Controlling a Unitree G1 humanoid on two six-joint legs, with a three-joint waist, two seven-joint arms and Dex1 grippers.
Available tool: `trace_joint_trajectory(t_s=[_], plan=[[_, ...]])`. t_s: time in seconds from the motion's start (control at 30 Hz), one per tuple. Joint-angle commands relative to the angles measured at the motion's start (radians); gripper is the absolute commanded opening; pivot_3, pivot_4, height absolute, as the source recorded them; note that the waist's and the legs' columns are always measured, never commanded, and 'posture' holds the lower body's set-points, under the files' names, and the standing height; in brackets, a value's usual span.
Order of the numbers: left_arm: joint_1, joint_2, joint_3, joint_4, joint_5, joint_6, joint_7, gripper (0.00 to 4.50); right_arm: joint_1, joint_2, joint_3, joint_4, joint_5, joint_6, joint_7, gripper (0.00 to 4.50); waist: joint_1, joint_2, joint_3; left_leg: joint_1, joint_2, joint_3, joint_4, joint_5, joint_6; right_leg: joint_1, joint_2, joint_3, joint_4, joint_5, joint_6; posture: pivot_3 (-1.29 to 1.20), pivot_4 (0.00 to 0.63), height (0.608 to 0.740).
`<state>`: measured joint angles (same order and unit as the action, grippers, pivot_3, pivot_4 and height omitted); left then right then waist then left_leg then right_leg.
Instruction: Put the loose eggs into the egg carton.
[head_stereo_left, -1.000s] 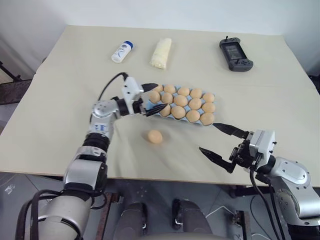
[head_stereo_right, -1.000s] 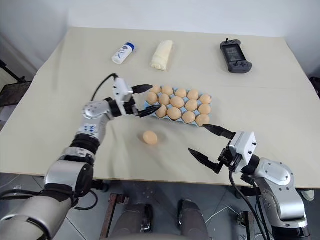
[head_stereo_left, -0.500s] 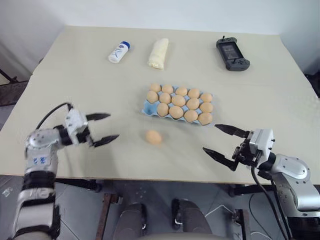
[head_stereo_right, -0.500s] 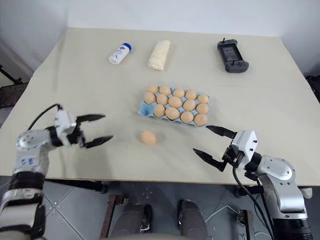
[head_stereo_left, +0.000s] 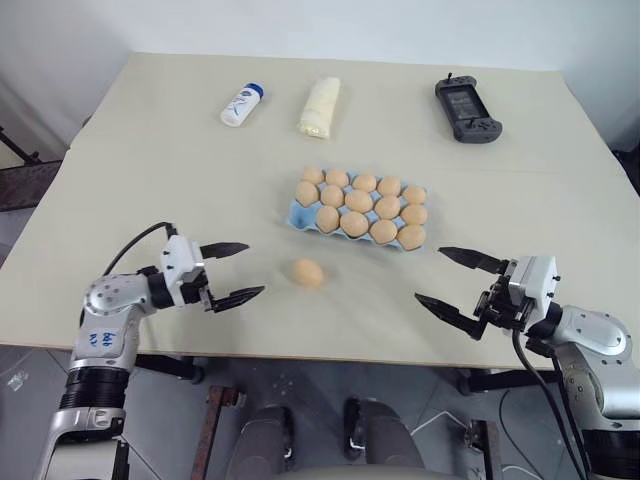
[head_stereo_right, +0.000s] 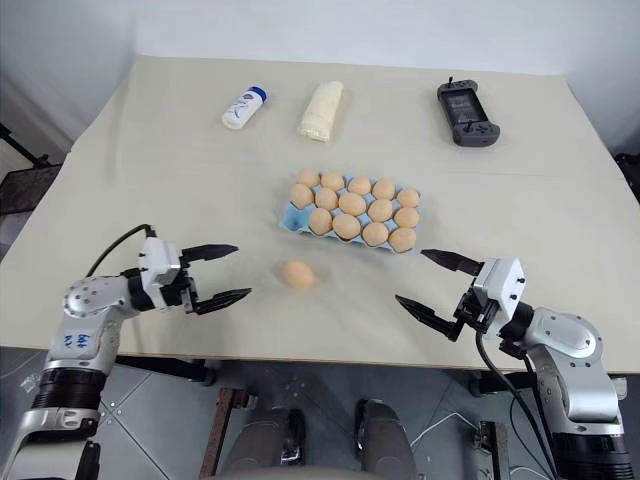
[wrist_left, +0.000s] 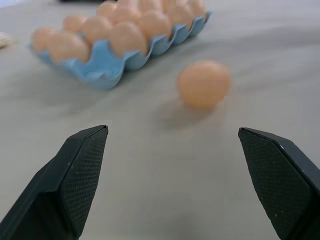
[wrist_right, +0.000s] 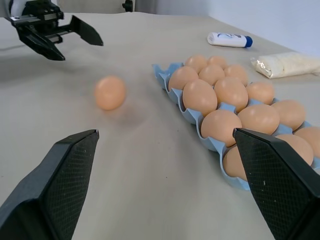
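Observation:
One loose egg (head_stereo_left: 308, 272), tan-brown, lies on the table just in front of the egg carton (head_stereo_left: 297, 214). The carton is light blue, holds several eggs and has a bare cup at its near left corner. My left gripper (head_stereo_left: 250, 270) hovers open to the left of the loose egg, pointing at it with a gap between them. My right gripper (head_stereo_left: 430, 273) is open to the right of the egg, near the table's front edge, with nothing in it. In the left wrist view the egg (wrist_left: 204, 83) sits beyond the spread fingertips (wrist_left: 90, 150).
At the back of the table lie a white bottle with a blue cap (head_stereo_left: 243, 103), a white rolled pack (head_stereo_left: 321, 105) and a dark grey game controller (head_stereo_left: 470, 107). The table's front edge runs just below both grippers.
My left gripper has drawn back from the carton's near left corner to the near left, now beside the loose egg. The right gripper has shifted slightly to the right.

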<state>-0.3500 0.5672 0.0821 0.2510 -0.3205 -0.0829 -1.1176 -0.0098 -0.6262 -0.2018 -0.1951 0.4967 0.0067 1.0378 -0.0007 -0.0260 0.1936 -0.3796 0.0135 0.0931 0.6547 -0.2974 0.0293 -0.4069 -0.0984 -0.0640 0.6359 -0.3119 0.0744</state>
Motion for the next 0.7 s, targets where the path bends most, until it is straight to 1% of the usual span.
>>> trace_joint_trajectory(t_s=[0.03, 0.1, 0.2, 0.37, 0.47, 0.57, 0.7], plan=[[-0.067, -0.063, -0.050, 0.043, 0.039, -0.014, 0.052, 4.42, 0.004, -0.015, -0.015, -0.031, 0.009, -0.001, 0.001, 4.50, 0.001, 0.000, 0.000, 0.000, 0.000, 0.000, 0.000, 0.000, 0.000, 0.000, 0.000, 0.000, 0.000, 0.000, 0.000, 0.00, 0.150, 0.740], [-0.108, -0.113, -0.080, 0.079, 0.058, -0.020, 0.072, 4.42, 0.012, -0.009, -0.012, -0.042, 0.007, 0.000, -0.007, 4.50, 0.001, 0.000, 0.000, 0.000, 0.000, 0.001, 0.001, 0.000, 0.000, 0.000, 0.000, 0.000, 0.000, 0.000, 0.001, 0.00, 0.150, 0.740], [-0.145, -0.158, -0.119, 0.116, 0.080, -0.036, 0.068, 4.42, 0.022, -0.002, -0.003, -0.056, 0.004, 0.004, -0.019, 4.50, 0.000, 0.000, 0.000, 0.000, 0.000, 0.001, 0.002, 0.000, 0.001, 0.001, 0.001, 0.000, 0.000, 0.001, 0.001, 0.00, 0.150, 0.740], [-0.171, -0.182, -0.151, 0.145, 0.087, -0.038, 0.051, 4.42, 0.033, 0.003, 0.001, -0.074, 0.004, 0.009, -0.034, 4.50, -0.001, 0.000, 0.000, 0.000, 0.000, 0.001, 0.002, 0.000, 0.000, 0.000, 0.002, 0.000, 0.001, 0.001, 0.001, 0.00, 0.150, 0.740], [-0.207, -0.202, -0.169, 0.210, 0.124, -0.072, 0.073, 4.42, 0.035, 0.011, 0.006, -0.073, -0.001, 0.005, -0.043, 4.50, 0.001, 0.000, 0.000, 0.000, 0.000, 0.001, 0.003, 0.000, 0.000, 0.001, 0.002, 0.000, 0.002, 0.001, 0.001, 0.00, 0.150, 0.740], [-0.240, -0.232, -0.177, 0.264, 0.136, -0.088, 0.083, 3.85, 0.033, 0.020, 0.013, -0.073, -0.005, 0.001, -0.050, 4.50, 0.006, 0.000, 0.000, 0.000, 0.000, 0.001, 0.004, 0.000, 0.001, 0.001, 0.001, 0.000, 0.001, 0.001, 0.002, 0.00, 0.150, 0.740], [-0.259, -0.253, -0.184, 0.296, 0.143, -0.107, 0.080, 2.63, 0.029, 0.023, 0.020, -0.071, -0.009, -0.004, -0.057, 4.50, 0.002, 0.000, 0.000, 0.000, 0.000, 0.001, 0.004, 0.000, 0.001, 0.001, 0.001, 0.000, 0.000, 0.002, 0.002, 0.00, 0.150, 0.740]])
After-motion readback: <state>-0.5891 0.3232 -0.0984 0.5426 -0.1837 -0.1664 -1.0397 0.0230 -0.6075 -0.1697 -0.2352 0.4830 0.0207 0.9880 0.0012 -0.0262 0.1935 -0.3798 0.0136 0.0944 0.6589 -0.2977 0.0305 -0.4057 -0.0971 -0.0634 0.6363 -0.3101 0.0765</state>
